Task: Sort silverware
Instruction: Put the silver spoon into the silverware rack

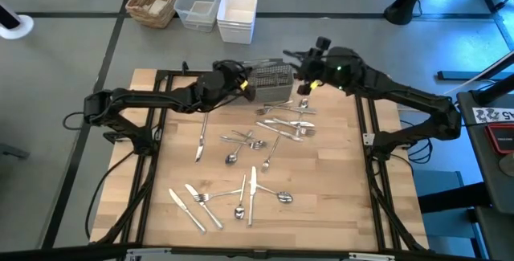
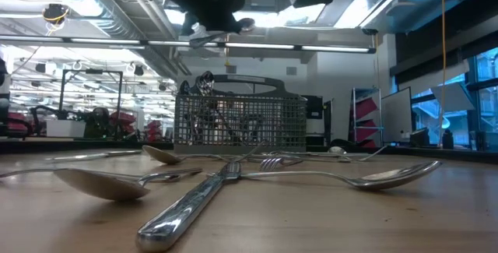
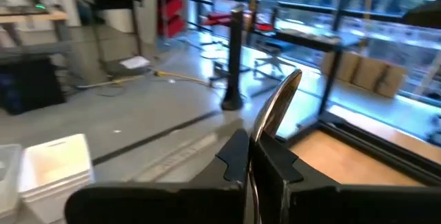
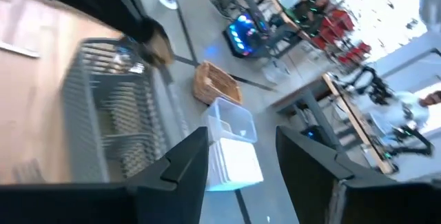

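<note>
The left gripper (image 3: 256,156) hung beside the mesh caddy (image 1: 270,83), fingers clamped on a spoon (image 3: 276,105), while the right gripper (image 4: 241,156), fingers apart, hovered to the right of it and silverware (image 1: 241,169) lay scattered across the worktop (image 1: 329,189).

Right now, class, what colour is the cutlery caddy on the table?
Grey wire mesh; the caddy shows best in the low view.

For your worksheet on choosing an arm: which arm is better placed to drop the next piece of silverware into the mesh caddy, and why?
Left. The left gripper is shut on a spoon beside the caddy. The right gripper is open with nothing between its fingers.
</note>
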Robot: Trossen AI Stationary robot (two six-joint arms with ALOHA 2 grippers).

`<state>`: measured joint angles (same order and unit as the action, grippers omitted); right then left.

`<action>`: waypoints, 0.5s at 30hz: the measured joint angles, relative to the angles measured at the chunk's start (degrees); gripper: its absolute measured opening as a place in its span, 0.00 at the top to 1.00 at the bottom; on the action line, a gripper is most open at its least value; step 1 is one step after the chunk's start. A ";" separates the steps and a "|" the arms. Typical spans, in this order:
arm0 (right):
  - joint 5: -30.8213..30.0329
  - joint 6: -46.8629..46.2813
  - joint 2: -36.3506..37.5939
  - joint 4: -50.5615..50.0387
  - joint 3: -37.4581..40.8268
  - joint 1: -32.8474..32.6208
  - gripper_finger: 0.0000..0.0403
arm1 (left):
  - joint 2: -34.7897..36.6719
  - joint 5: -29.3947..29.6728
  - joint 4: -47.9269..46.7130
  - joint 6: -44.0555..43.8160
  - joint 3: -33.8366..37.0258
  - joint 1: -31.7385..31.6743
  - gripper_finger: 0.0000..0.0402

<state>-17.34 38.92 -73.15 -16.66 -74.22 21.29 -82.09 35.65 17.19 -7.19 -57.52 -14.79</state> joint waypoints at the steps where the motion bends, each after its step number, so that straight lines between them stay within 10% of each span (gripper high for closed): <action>1: 0.00 -0.07 0.48 0.00 0.00 0.58 0.57 | 0.35 0.78 -0.13 0.08 0.00 0.00 1.00; 9: 1.04 -2.68 2.74 -2.46 0.00 5.50 0.57 | 2.67 5.06 7.74 -1.40 7.42 -1.51 1.00; 15: 7.42 -4.05 2.89 -3.75 0.00 7.69 0.57 | 3.24 1.20 37.11 6.60 19.60 -5.41 1.00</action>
<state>-9.92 34.87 -70.26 -20.41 -74.22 28.98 -78.85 36.85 54.30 -0.59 -37.91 -20.20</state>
